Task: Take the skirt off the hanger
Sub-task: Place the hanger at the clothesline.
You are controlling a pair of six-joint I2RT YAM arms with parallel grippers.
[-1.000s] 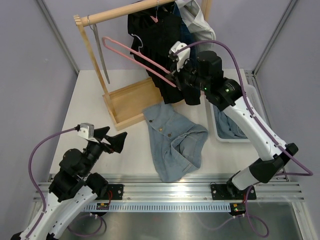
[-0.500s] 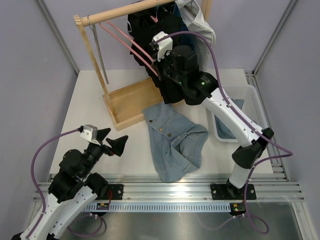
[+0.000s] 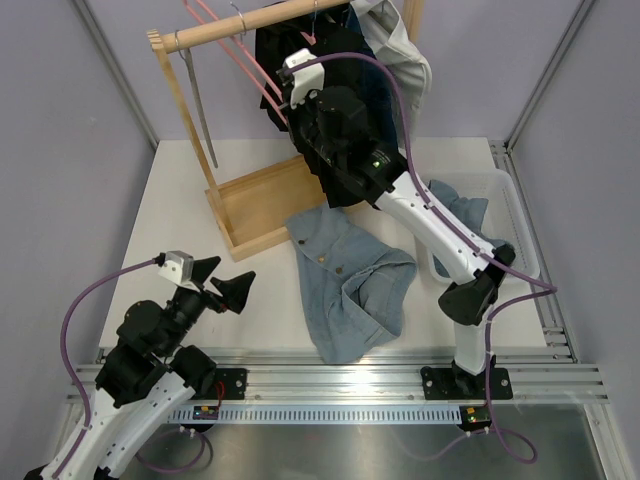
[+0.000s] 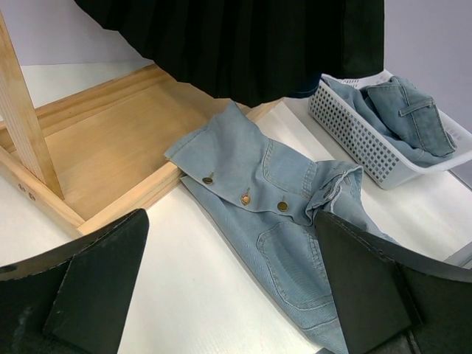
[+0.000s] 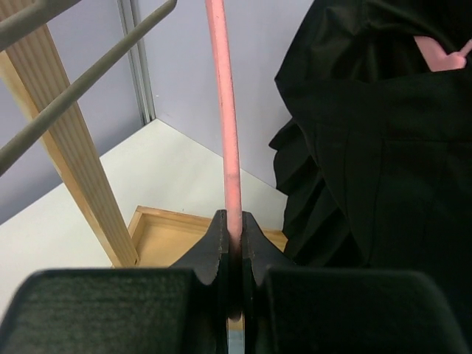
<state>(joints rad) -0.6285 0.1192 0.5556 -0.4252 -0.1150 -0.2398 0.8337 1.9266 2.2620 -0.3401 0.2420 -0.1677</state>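
Both of your pincers were in plain view. Your right pincer (image 5: 232,225) was clamped on the thin bar of the pink hanger (image 5: 223,110), its two fingers pressed flat against either side of it, high up beside the wooden rail (image 3: 250,25) of the clothes rack. From above, you could see the hanger slanting up and to the left from the grip toward that rail. A gray hanger (image 3: 200,110) hung from the same rail, near the left post. Just to the right of your grip hung the black garments (image 3: 335,110), with a second pink hanger (image 5: 442,53) showing at their top.

The denim skirt (image 3: 345,285) was off the hanger. It lay crumpled on the white table (image 3: 180,200) with its brass buttons facing up and one corner lying against the front edge of the rack's wooden base tray (image 3: 255,205). It sat between that tray and the white basket (image 4: 354,125), which held another denim piece (image 4: 402,110).

Your left pincer (image 3: 235,266) hovered well above the table near the left front, apart from the skirt, with its fingers spread wide and holding nothing. Its wrist camera looked between those fingers straight at the skirt's button row.
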